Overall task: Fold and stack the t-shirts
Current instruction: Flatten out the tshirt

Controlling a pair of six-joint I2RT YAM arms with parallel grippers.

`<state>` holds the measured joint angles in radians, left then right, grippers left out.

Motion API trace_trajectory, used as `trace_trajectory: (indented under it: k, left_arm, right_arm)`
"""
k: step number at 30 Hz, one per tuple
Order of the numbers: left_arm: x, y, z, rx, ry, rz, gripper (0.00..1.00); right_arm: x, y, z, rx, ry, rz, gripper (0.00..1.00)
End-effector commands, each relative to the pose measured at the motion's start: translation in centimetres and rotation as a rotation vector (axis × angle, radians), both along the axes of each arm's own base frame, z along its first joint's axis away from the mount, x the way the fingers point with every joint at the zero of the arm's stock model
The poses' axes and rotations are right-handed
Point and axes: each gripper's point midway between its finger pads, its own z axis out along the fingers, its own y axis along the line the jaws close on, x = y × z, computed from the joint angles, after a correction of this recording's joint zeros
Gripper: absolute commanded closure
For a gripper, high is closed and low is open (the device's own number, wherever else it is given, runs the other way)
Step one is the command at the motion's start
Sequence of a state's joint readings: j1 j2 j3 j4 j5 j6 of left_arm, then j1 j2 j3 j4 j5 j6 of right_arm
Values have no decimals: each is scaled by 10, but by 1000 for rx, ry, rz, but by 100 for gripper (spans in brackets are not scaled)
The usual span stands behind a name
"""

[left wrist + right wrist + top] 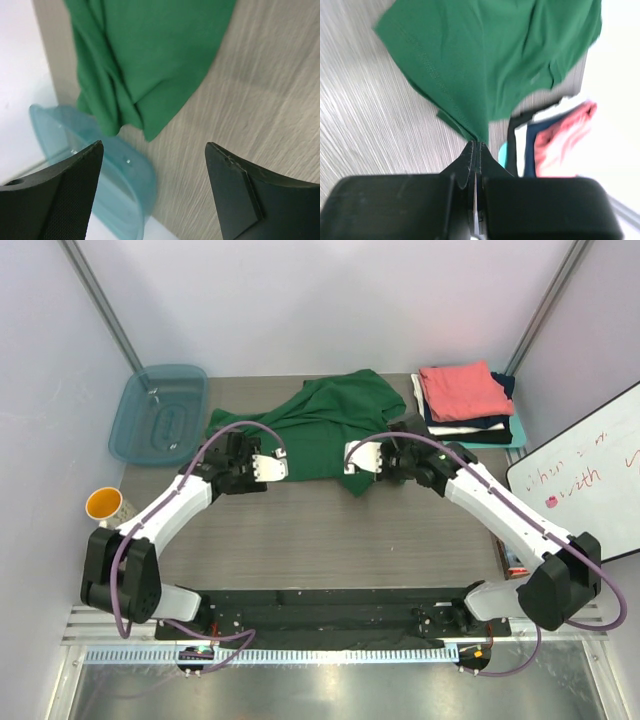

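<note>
Right end effector (476,146) pinches green t-shirt (490,55); left end effector (155,150) gapes.

A grey wood-grain bench (300,530) is enclosed by pale white walls (320,300) behind and beside it, a whiteboard (590,470) set at its right edge.

- Dark green t-shirt (335,420): soft matt cloth, creased, with a stitched hem.
- Folded t-shirts (465,395) at 2 o'clock: matt cloth with smooth faces.
- Bench (330,530): grey wood-grain surface, streaked, with a faint sheen.
- Tub (160,415) at 10 o'clock: translucent teal plastic, glossy.
- Left tool (154,150): matt black plastic, one finger finely textured.
- Right tool (476,146): smooth matt black plastic.
- Whiteboard (590,480) at 3 o'clock: glossy white.
</note>
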<state>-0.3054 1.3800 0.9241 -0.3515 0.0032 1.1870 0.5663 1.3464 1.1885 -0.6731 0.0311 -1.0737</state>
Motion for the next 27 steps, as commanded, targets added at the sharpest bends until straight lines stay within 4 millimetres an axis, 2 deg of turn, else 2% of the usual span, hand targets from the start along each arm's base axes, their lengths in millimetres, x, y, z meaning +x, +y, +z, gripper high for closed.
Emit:
trace_trajectory:
  k: [1,2,8,11,13,19,21,22,24,25,26,27]
  left_arm:
    - [3,-18,-2,-38,37,-92,17]
    - [4,-19,-2,-38,45,-103,17]
    - [1,-11,-35,47,99,-121,17]
    - [9,-8,-45,76,93,-115,17]
    - [13,-8,-50,82,101,-110,17]
    - [26,-16,-39,47,83,-98,18]
    - [26,-17,-37,40,85,-97,18]
    - [26,-16,-38,41,88,-96,18]
    - [25,-16,-37,41,90,-98,18]
    - [24,-15,-37,42,90,-96,18]
    - [24,-15,-37,41,92,-95,18]
    - [24,-15,-35,40,85,-94,18]
  right_arm:
    - [1,-29,0,-90,-6,-51,99]
    - [2,-33,-2,-96,-6,-57,99]
    - [20,-52,-1,-138,-38,-76,99]
    - [29,-52,-17,-152,-6,-68,99]
    - [36,-45,-34,-151,23,-52,99]
    - [67,-23,-85,-147,94,-40,99]
    - [80,-18,-89,-146,88,-43,99]
    - [83,-16,-102,-155,112,-46,99]
    - [94,-11,-100,-145,97,-55,99]
    - [96,-11,-107,-154,108,-60,98]
    - [101,-9,-104,-146,93,-65,94]
    - [106,-8,-100,-139,81,-75,86]
